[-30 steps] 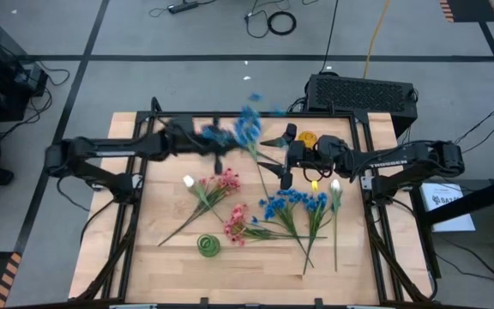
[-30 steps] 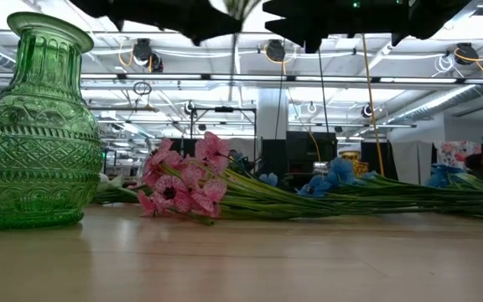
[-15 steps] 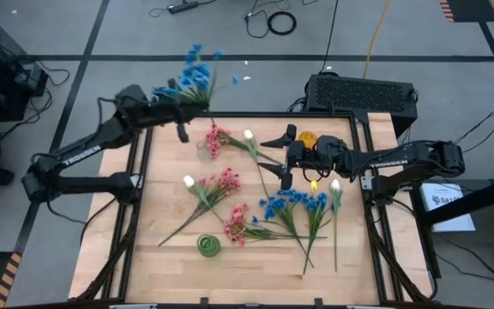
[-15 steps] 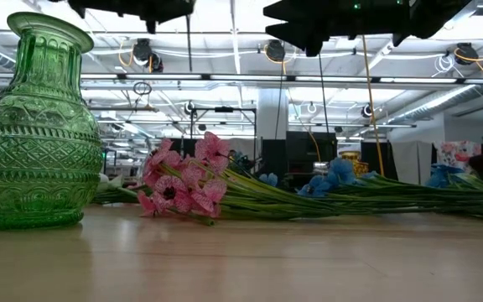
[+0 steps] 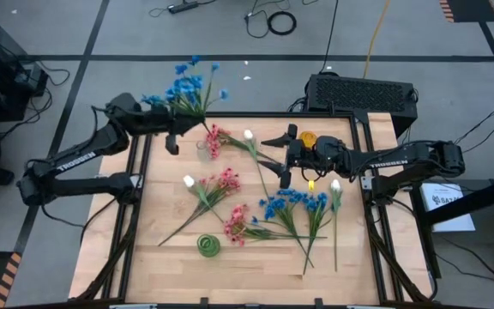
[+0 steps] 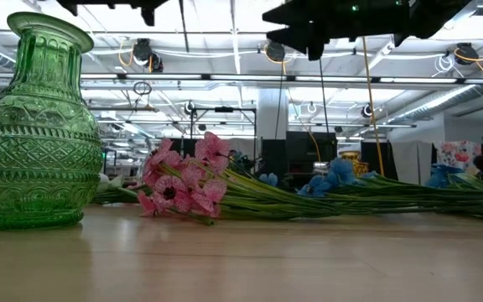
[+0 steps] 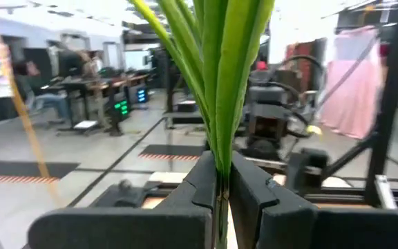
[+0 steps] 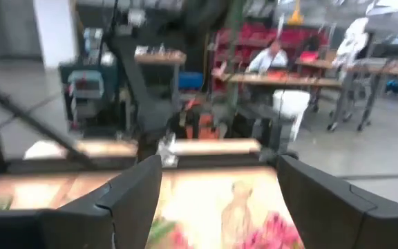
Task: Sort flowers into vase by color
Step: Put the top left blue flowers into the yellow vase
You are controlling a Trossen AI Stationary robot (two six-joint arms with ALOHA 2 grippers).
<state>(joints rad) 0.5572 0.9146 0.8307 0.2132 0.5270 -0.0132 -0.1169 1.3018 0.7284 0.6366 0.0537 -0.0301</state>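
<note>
My left gripper [image 5: 176,124] is above the table's far left corner, shut on a blue flower sprig [image 5: 183,86] whose blossoms reach past the far edge. My right gripper [image 5: 274,160] hovers open at the table's middle right, touching nothing. Pink flowers [image 5: 215,140] and a white bud lie beside a small clear vase [image 5: 202,151]. More pink [image 5: 221,182], blue [image 5: 294,204] and white [image 5: 335,185] sprigs lie flat on the wood. A green glass vase [image 6: 36,126] stands at the near middle. My left gripper pinches the sprig's bundled green stems [image 7: 220,173] between its two fingers [image 7: 251,190]. The fingers come in about level and lie across the stems. The sprig is lifted clear of the table, and its leaves and blossoms fan out beyond the fingers.
A black box [image 5: 363,93] sits behind the table's far right edge. A yellow object [image 5: 307,137] lies by the right arm's wrist. The flowers lying on the table cover its middle and right, with bare wood [image 5: 144,249] at the near left.
My left gripper has swung from the table's far middle toward its far left corner and risen, staying shut on the blue sprig. The sprig went with it, and its blossoms now reach past the far edge. The pink flowers beside the clear vase have come into view.
</note>
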